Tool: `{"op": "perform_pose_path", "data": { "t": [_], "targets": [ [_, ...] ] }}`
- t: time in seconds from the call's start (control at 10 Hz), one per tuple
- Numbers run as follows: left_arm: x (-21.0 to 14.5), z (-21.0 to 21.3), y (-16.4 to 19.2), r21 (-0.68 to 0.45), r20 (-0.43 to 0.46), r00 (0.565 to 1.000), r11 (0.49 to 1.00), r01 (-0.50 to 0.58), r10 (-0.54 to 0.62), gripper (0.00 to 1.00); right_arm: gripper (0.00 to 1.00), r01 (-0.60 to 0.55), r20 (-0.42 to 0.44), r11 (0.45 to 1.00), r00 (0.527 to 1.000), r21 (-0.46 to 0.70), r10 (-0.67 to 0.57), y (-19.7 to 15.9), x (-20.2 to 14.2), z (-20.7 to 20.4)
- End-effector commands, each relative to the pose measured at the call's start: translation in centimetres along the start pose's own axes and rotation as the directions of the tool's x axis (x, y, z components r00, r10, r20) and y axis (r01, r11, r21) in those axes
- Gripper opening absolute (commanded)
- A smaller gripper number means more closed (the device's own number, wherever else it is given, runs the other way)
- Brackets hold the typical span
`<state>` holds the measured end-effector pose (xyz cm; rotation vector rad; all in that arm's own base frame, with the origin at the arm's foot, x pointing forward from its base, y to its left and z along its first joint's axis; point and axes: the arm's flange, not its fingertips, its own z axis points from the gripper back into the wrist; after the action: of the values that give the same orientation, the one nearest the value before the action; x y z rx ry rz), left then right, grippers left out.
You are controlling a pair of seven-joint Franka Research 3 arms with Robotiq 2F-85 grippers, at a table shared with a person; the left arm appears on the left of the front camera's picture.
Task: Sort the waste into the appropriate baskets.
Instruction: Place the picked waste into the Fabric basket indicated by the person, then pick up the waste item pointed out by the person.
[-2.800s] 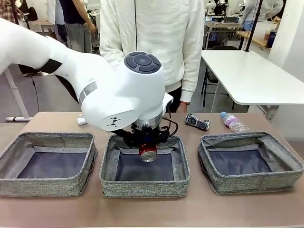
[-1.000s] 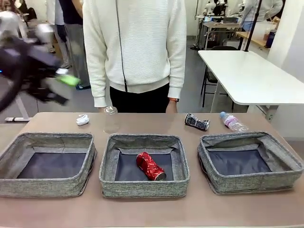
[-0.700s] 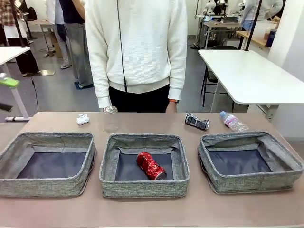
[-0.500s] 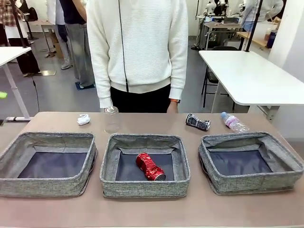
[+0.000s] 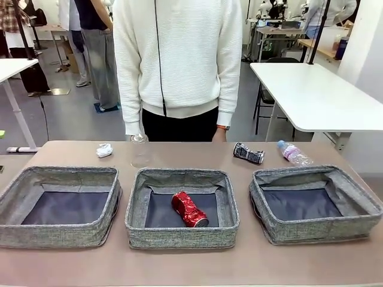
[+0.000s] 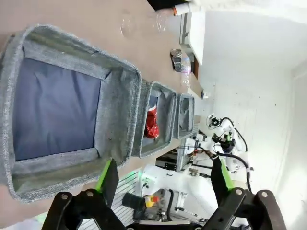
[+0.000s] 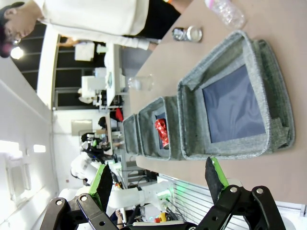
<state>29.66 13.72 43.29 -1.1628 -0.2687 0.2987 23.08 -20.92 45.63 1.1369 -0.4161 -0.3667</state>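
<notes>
A crushed red can (image 5: 190,209) lies in the middle basket (image 5: 182,236). The left basket (image 5: 60,234) and the right basket (image 5: 323,230) hold nothing. Along the table's far side lie a white paper wad (image 5: 105,150), a clear plastic cup (image 5: 140,150), a crushed dark can (image 5: 248,153) and a small clear bottle (image 5: 294,153). My left gripper (image 6: 163,177) is open, hanging above the left basket's (image 6: 120,115) outer side. My right gripper (image 7: 158,179) is open too, off to the side of the right basket (image 7: 192,115). Both are well clear of the waste.
A person in a white sweater (image 5: 179,60) stands at the far edge, hands hanging near the cup. A white side table (image 5: 311,95) stands at the back right. Bare table runs in front of the baskets.
My left arm let the red can drop into the middle basket and swung out of the front view to the left. The person shifted slightly to the right.
</notes>
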Motion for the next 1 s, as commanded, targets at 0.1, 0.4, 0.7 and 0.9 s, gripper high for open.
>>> {"op": "perform_pose_path", "data": {
  "t": [0.1, 0.4, 0.7, 0.9],
  "targets": [
    [-0.37, 0.46, 0.0, -0.011, 0.002, 1.0, 1.0, 0.022, -0.022, 1.0, 1.0, -0.027, 0.012, 0.999, 1.0, 0.022, 0.026, 0.13, 0.21, 0.06],
    [-0.37, 0.46, 0.0, -0.011, 0.002, 1.0, 1.0, 0.022, -0.022, 1.0, 1.0, -0.027, 0.012, 0.999, 1.0, 0.022, 0.026, 0.13, 0.21, 0.06],
    [-0.37, 0.46, 0.0, -0.011, 0.002, 1.0, 1.0, 0.022, -0.022, 1.0, 1.0, -0.027, 0.012, 0.999, 1.0, 0.022, 0.026, 0.13, 0.21, 0.06],
    [-0.37, 0.46, 0.0, -0.011, 0.002, 1.0, 1.0, 0.022, -0.022, 1.0, 1.0, -0.027, 0.012, 0.999, 1.0, 0.022, 0.026, 0.13, 0.21, 0.06]
  ]
}}
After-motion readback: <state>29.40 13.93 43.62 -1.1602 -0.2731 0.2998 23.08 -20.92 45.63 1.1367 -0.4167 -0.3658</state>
